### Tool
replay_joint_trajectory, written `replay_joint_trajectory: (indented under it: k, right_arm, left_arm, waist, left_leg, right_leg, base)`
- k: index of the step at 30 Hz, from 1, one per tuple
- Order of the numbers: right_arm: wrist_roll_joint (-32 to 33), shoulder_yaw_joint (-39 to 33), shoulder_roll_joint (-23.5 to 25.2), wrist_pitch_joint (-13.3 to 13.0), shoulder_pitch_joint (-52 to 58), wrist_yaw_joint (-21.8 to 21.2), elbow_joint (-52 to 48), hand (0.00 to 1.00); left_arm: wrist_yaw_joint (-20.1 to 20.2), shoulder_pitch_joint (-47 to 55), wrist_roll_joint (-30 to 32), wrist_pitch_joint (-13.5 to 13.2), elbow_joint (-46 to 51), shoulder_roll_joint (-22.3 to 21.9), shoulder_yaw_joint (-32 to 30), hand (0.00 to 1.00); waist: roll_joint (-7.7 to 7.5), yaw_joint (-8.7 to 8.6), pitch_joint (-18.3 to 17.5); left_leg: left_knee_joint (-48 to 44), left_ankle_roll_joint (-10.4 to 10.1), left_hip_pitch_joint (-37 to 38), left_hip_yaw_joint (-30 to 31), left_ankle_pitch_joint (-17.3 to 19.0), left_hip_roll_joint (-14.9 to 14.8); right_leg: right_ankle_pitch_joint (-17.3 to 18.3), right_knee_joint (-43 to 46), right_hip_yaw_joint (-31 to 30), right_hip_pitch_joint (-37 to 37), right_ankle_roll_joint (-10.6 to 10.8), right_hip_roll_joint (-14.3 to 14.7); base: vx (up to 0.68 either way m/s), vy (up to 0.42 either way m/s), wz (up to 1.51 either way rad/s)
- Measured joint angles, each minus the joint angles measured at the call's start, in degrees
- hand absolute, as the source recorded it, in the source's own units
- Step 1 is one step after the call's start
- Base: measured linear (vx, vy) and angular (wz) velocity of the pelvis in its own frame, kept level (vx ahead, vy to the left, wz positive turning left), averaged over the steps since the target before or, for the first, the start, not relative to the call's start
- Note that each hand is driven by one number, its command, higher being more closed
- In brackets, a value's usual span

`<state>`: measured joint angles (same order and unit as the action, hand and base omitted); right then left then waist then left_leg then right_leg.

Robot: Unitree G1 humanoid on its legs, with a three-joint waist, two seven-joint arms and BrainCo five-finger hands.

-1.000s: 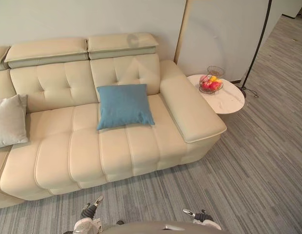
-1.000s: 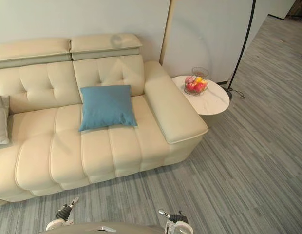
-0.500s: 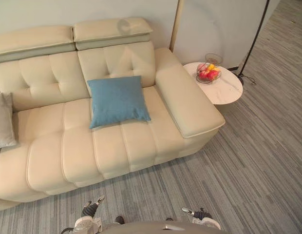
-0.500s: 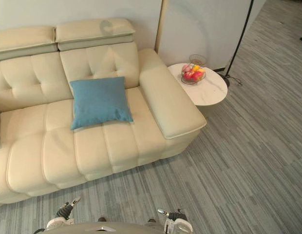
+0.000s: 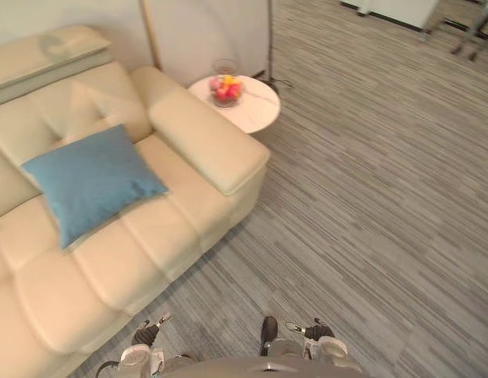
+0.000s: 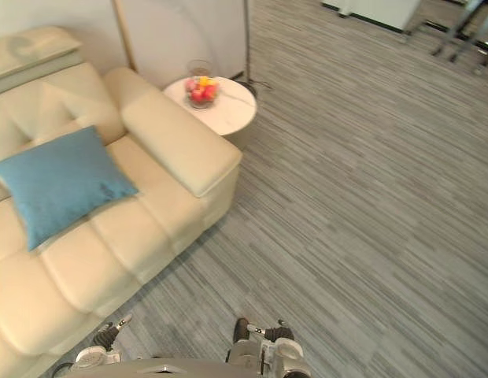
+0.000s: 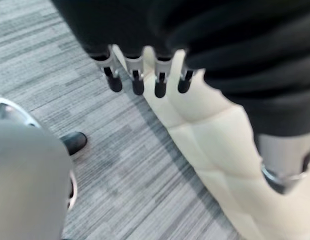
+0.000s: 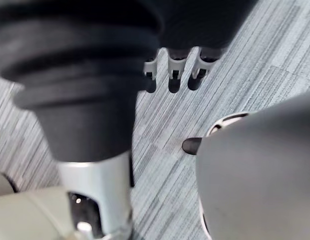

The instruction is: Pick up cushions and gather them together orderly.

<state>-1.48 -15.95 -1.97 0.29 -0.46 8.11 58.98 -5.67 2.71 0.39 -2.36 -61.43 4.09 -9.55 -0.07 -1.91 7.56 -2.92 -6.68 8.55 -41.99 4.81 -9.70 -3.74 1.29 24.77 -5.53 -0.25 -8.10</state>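
Left eye view, scene before the robot: a blue cushion (image 5: 90, 181) lies flat on the seat of a cream sofa (image 5: 198, 146), tilted against the tufted backrest, well apart from the fingers of both hands and far ahead of them on the left-hand side. A round white side table (image 5: 258, 116) stands just beside the sofa's armrest, farther from the fingers than the cushion. On it sits a wire bowl (image 5: 225, 101) holding red and yellow fruit (image 5: 223, 89); the pieces cannot be told apart. A thin dark lamp pole (image 5: 269, 39) rises behind the table, and grey striped carpet (image 5: 370, 197) covers the floor on the right-hand side. Left wrist view: the left hand (image 7: 137, 75) hangs with its fingers straight, side by side and slightly apart, holding nothing; the sofa's front edge lies just past the fingertips, with carpet beside it. Right wrist view: the right hand (image 8: 174, 70) hangs likewise, fingers relaxed and empty, with carpet beyond the fingertips.
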Motion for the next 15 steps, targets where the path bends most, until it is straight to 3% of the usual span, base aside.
replay_joint_trajectory:
  k: [2, 4, 7, 10, 12, 13, 14, 15]
  right_arm:
    - [0.0, 0.0, -0.5, 0.0, 0.0, 0.0, -0.8, 0.0]
    - [0.0, -0.1, -2.2, 0.1, 0.1, 0.2, -1.7, 0.0]
    - [0.0, -0.2, -3.3, 0.1, 0.1, 0.3, -1.8, 0.0]
    - [0.1, -1.1, -3.5, 0.1, 0.7, 0.7, -1.8, 0.0]
    - [0.1, -0.9, -3.5, 0.1, 1.0, 0.8, -1.8, 0.0]
    - [0.1, -0.4, -3.8, 0.1, 0.8, 0.7, -1.7, 0.0]
    - [0.1, -0.3, -4.2, 0.2, 0.6, 0.7, -1.4, 0.0]
    - [0.1, -0.3, -4.6, 0.2, 0.4, 0.8, -0.4, 0.0]
  left_arm:
    - [0.2, -0.1, 0.0, 0.0, 0.0, -0.2, 0.9, 0.0]
    - [0.3, -1.7, 0.1, 0.0, 0.0, -1.5, 1.0, 0.0]
    - [0.4, -2.0, 1.4, 0.0, 0.0, -2.1, 1.0, 0.0]
    - [1.0, -2.8, 2.7, 0.1, 0.0, -2.1, 1.2, 0.0]
    - [1.0, -2.4, 2.7, 0.1, 0.0, -2.6, 1.2, 0.0]
    - [1.1, -2.0, 2.6, 0.1, 0.0, -3.4, 1.4, 0.0]
    - [1.1, -1.7, 2.6, 0.1, 0.0, -3.8, 1.4, 0.0]
    - [1.1, -1.3, 2.5, 0.0, 0.1, -3.7, 1.6, 0.0]
  waist:
    - [0.03, -0.36, 0.0]
    - [2.09, -0.8, 1.1]
    - [3.74, -1.71, 1.2]
    - [3.39, -1.99, 1.4]
    - [2.92, -1.69, 1.5]
    - [2.6, -1.2, 1.9]
    - [3.01, -0.96, 2.0]
    - [3.25, -0.03, 2.1]
  left_leg:
    - [0.0, -1.0, 0.7, -2.0, -0.5, -1.1]
    - [0.0, -1.5, 1.9, -3.1, -0.8, -2.8]
    - [-0.5, -2.4, 2.8, -3.8, -1.4, -4.0]
    - [-8.6, -2.4, 2.4, -4.1, -1.6, -6.8]
    - [-20.2, -1.3, -0.8, -0.5, -1.6, -9.9]
    - [-23.1, 0.6, -3.1, 6.8, 1.6, -8.2]
    - [-23.0, 0.6, -4.0, 11.3, 4.5, -6.1]
    - [-21.7, 0.8, -6.1, 20.0, 9.9, -0.6]
  right_leg:
    - [-1.4, -0.5, 0.6, -0.1, 0.3, 1.3]
    - [-2.5, -1.9, -2.5, -0.3, 0.5, 4.1]
    - [-2.3, -2.1, -4.4, -0.3, 0.1, 5.8]
    - [-0.4, -0.5, -7.1, -0.3, -0.4, 6.5]
    - [1.2, 1.3, -10.8, -0.3, -0.9, 6.3]
    - [1.8, 1.4, -13.5, -0.4, -1.5, 6.1]
    - [1.9, 1.4, -15.4, -0.3, -1.7, 6.0]
    - [2.1, 1.6, -19.8, 0.3, -1.7, 6.0]
  base:
    - [0.02, -0.121, -0.8]
    - [0.01, -0.149, -0.82]
    - [0.01, -0.064, -0.59]
    - [0.02, -0.025, -0.44]
    - [0.05, 0.002, -0.64]
    - [0.08, 0.056, -0.84]
    - [0.12, 0.115, -1.36]
    - [0.08, 0.089, -1.18]
